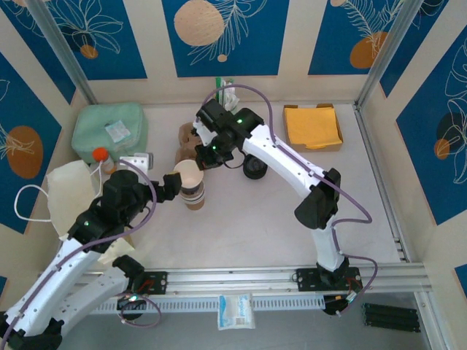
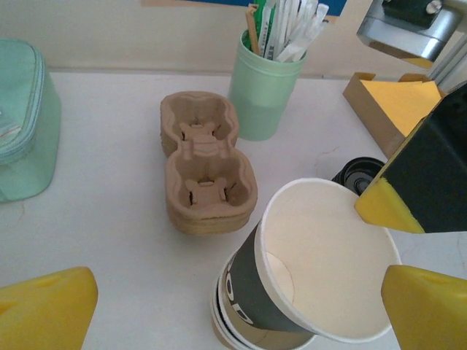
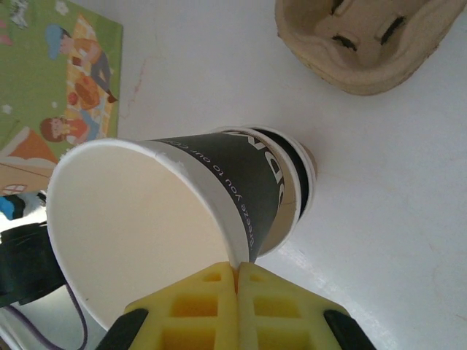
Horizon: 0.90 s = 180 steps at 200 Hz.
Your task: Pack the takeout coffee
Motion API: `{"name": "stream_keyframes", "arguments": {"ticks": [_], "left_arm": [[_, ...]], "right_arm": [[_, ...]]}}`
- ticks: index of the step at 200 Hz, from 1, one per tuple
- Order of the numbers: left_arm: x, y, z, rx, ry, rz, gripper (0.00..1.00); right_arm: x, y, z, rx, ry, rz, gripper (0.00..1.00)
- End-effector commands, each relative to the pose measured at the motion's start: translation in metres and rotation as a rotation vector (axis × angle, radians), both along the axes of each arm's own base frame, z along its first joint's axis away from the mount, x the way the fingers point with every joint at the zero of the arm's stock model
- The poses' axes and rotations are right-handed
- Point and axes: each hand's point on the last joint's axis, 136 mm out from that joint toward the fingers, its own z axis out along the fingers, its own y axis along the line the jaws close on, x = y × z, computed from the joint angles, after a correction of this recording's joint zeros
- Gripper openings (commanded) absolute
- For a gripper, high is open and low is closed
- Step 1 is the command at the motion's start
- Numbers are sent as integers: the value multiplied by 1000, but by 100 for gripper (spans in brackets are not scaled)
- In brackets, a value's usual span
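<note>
Pinching rim of paper cup [image 3: 139, 219] with right gripper [image 3: 237, 271], fingers pressed together. Holding it lidless, tilted atop cup stack [image 3: 292, 182]. Flanking same cup with left gripper [image 2: 233, 321], spread wide. Just beyond: black lid [image 2: 361, 173].

White table [image 1: 277, 226]: cup stack [image 1: 194, 197], pulp carrier [image 2: 204, 164], stirrer cup [image 2: 264, 91] (mint-green), black lid [image 2: 356, 171], napkin box [image 1: 314, 127].

Beyond the right gripper [image 1: 200, 163], cream wall [image 1: 149, 44] with blue leaf-print panels [image 1: 255, 36]; beneath it, plain white tabletop [image 1: 255, 233]; silver metal posts [image 1: 383, 51] either side.
</note>
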Motion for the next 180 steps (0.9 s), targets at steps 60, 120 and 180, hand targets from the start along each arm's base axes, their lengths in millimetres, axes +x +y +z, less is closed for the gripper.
{"name": "stream_keyframes", "arguments": {"ticks": [60,120,180], "left_arm": [[-4,-5,43,-60,-75,-33,99],[-2,-31,73,-121,-78,-141,99],[8,-58,84,-177,-93,-191,99]], "right_arm": [[-10,-27,71,108,-91,-19,0],[-8,-67,81,118,-123,-86,0],[-8,-108,57,119,-77,-171,0]]}}
